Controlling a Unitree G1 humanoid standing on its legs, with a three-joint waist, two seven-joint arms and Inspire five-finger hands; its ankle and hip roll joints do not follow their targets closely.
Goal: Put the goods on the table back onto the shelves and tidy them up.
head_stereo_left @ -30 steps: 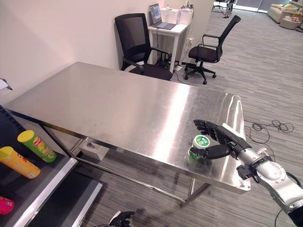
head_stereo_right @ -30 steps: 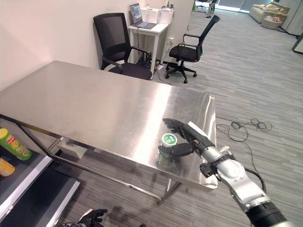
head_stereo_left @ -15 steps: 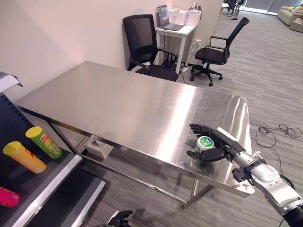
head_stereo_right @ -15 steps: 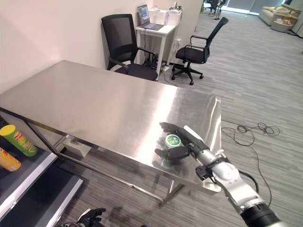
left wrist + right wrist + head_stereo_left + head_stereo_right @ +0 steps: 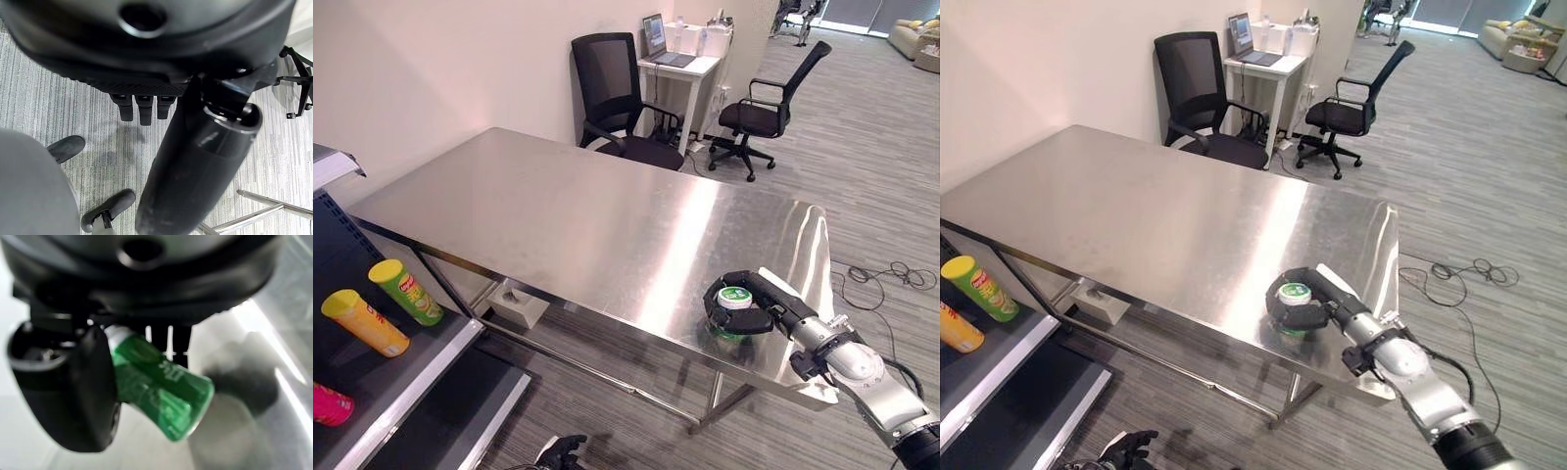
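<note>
Near the table's [image 5: 558, 215] front right corner, an upright green bottle [image 5: 734, 311] is gripped by the right hand [image 5: 766, 305], fingers and thumb curled round it. The shelf [image 5: 386, 367] lies well apart, far left; the left hand [image 5: 563, 452] hangs low with its fingers straight.

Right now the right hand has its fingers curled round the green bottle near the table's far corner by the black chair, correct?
Not quite. The right hand is curled round the green bottle, but at the table's near right corner, far from the black chair. The left eye view shows this.
</note>
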